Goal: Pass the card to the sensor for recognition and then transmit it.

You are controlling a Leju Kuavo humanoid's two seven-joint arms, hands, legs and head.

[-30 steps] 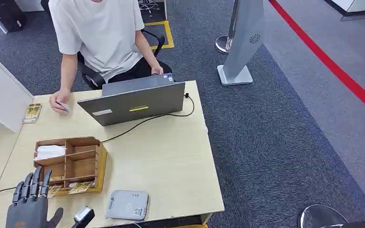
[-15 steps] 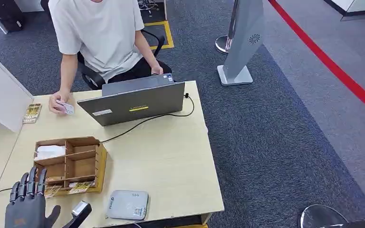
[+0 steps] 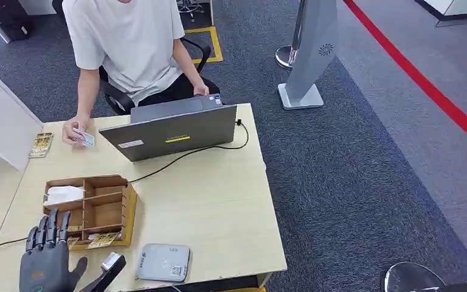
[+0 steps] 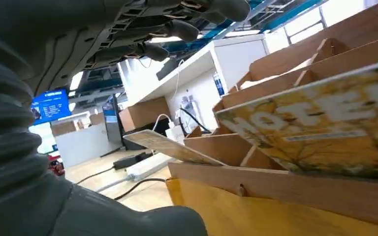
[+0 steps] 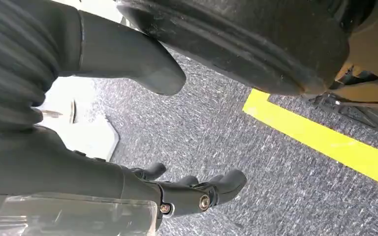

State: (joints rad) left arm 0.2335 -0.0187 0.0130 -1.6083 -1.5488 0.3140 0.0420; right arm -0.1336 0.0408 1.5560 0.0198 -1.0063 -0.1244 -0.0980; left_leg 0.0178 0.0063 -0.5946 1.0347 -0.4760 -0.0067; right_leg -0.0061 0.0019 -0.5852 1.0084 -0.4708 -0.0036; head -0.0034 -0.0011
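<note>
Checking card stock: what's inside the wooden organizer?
The wooden organizer holds white paper in a back compartment and yellow cards in the front slots. The middle compartments look empty; their floors are partly hidden.

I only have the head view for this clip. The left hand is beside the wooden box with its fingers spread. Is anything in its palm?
Observer: No. The left wrist view shows the left hand with bare fingers, apart from the organizer.
Operator: What does it face?
Observer: A yellow card with large pale lettering, tilted in the front slot.
Operator: And the right hand?
Observer: The right hand hangs over grey carpet near a yellow floor line, holding nothing.
</note>
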